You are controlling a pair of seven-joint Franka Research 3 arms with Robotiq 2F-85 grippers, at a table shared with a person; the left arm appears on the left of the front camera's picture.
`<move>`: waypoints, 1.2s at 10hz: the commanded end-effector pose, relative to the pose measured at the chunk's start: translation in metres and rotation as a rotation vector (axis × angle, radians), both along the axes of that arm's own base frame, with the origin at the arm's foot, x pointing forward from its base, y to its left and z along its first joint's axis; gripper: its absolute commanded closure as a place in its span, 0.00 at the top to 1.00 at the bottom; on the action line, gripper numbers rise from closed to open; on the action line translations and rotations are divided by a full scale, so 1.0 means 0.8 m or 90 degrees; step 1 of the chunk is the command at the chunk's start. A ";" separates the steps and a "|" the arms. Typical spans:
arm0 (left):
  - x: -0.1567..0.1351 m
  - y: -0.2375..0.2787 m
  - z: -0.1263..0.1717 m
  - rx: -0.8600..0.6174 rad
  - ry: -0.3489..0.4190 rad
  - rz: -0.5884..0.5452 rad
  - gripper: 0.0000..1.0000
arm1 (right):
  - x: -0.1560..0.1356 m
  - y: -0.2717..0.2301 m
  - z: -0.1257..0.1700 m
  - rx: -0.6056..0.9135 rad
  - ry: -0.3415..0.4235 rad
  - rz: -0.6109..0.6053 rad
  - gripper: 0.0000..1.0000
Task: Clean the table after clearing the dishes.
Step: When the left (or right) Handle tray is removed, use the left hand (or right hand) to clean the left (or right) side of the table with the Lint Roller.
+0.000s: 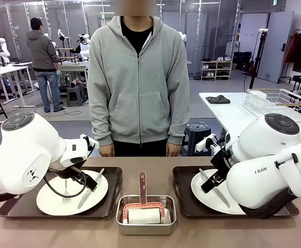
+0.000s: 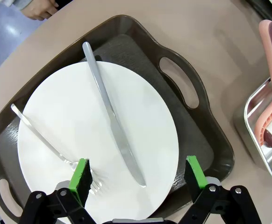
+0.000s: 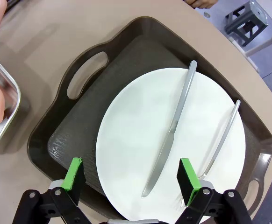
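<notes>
You had both arms low over the table [image 1: 150, 241], one above each of its two dark trays. Your left gripper [image 2: 137, 163] hung with its jaws wide apart and nothing between them. Directly beneath it lay the left tray [image 2: 194, 133], carrying one white plate, the left plate [image 2: 66, 107]. On that plate were two pieces of cutlery. The left knife [image 2: 110, 109] ran from the far rim back to a point under the gap between the fingers. The left fork [image 2: 40, 135] ended with its tines beside one green pad.

Your right gripper [image 3: 130, 163] was likewise spread open and empty. Below it sat the right tray [image 3: 80, 126] with the right plate [image 3: 136, 126]. The right knife [image 3: 173, 126] pointed back into the gap, and the right fork [image 3: 222, 140] lay just outside it, tines by the nearer pad.

That made two trays, two plates, two knives and two forks. Between your grippers, on the bare tabletop, stood one steel pan [image 1: 122, 217] holding one pink-handled roller [image 1: 143, 215]. Beyond both grippers, one person [image 1: 138, 82] stood at the far edge of the table, two hands hanging down.
</notes>
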State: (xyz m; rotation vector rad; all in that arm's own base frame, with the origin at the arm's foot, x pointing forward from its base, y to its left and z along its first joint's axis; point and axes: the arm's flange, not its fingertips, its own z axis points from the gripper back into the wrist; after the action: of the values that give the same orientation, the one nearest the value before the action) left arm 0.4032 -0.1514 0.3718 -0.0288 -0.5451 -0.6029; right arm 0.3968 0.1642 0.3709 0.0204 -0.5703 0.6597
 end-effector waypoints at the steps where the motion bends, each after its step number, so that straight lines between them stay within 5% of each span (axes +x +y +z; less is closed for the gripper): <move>1: 0.000 0.000 0.000 0.000 0.000 0.000 1.00 | 0.000 0.000 0.000 0.000 0.000 0.000 1.00; 4: 0.030 0.007 0.039 -0.036 0.039 -0.015 1.00 | 0.045 -0.011 0.051 0.064 0.059 0.044 1.00; 7: 0.073 0.029 0.089 -0.189 0.160 -0.051 1.00 | 0.102 -0.030 0.104 0.224 0.197 0.085 1.00; 10: 0.091 0.098 0.126 -0.458 0.298 -0.111 1.00 | 0.122 -0.081 0.112 0.496 0.356 0.096 1.00; 12: 0.080 0.163 0.128 -0.631 0.339 -0.139 1.00 | 0.112 -0.129 0.101 0.645 0.444 0.078 1.00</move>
State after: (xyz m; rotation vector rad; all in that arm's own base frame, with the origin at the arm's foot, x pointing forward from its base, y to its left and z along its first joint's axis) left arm 0.4569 -0.0454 0.4895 -1.0685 -0.3474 -0.5278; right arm 0.4799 0.0709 0.4608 1.1328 -0.2229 0.4807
